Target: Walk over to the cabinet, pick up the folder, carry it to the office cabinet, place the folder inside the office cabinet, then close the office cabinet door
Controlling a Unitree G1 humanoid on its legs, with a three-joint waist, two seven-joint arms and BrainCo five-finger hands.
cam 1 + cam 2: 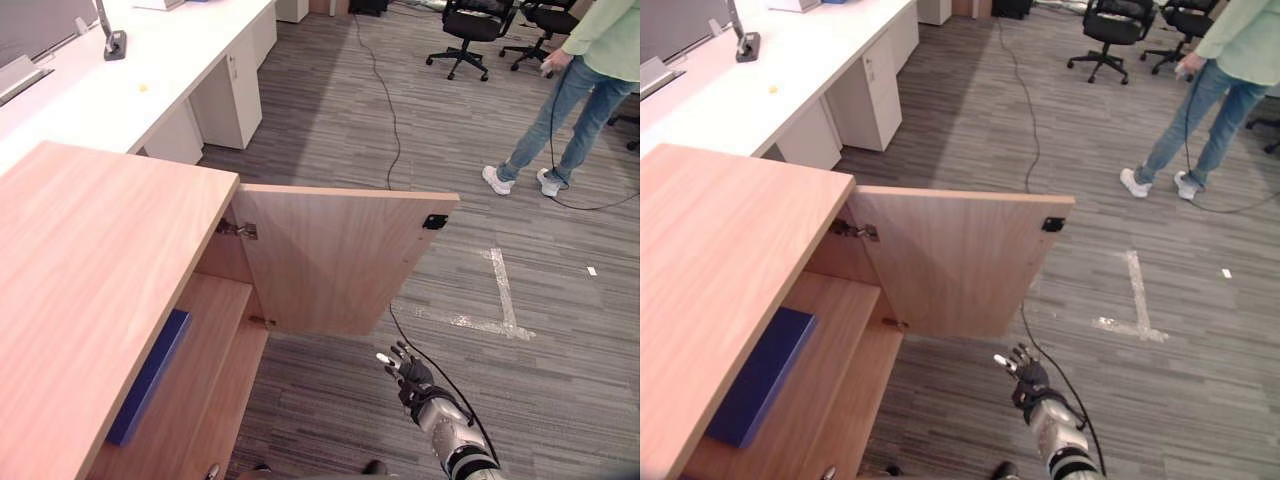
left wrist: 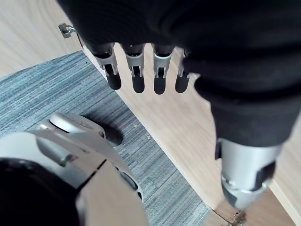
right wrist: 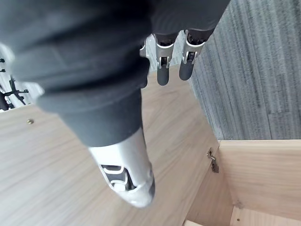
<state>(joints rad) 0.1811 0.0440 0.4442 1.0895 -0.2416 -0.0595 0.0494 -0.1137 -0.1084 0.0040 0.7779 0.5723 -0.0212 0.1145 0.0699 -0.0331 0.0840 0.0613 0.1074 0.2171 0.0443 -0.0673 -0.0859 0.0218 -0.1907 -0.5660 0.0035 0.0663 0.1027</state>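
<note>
A blue folder [image 1: 150, 375] lies flat on the upper shelf inside the wooden office cabinet [image 1: 90, 270], partly hidden under the cabinet top. The cabinet door [image 1: 330, 260] stands wide open, swung out over the carpet. My right hand [image 1: 405, 370] hangs open below and in front of the door's lower edge, holding nothing; its fingers [image 3: 162, 66] point along the door's inner face. Straight, empty fingers of my left hand [image 2: 136, 75] hover over a light wood panel [image 2: 178, 127] of the cabinet beside the carpet.
A person [image 1: 590, 70] in jeans stands at the far right holding a cable. Office chairs [image 1: 470, 25] sit behind them. A long white desk [image 1: 150, 70] runs behind the cabinet. Tape marks [image 1: 500, 290] cross the grey carpet right of the door.
</note>
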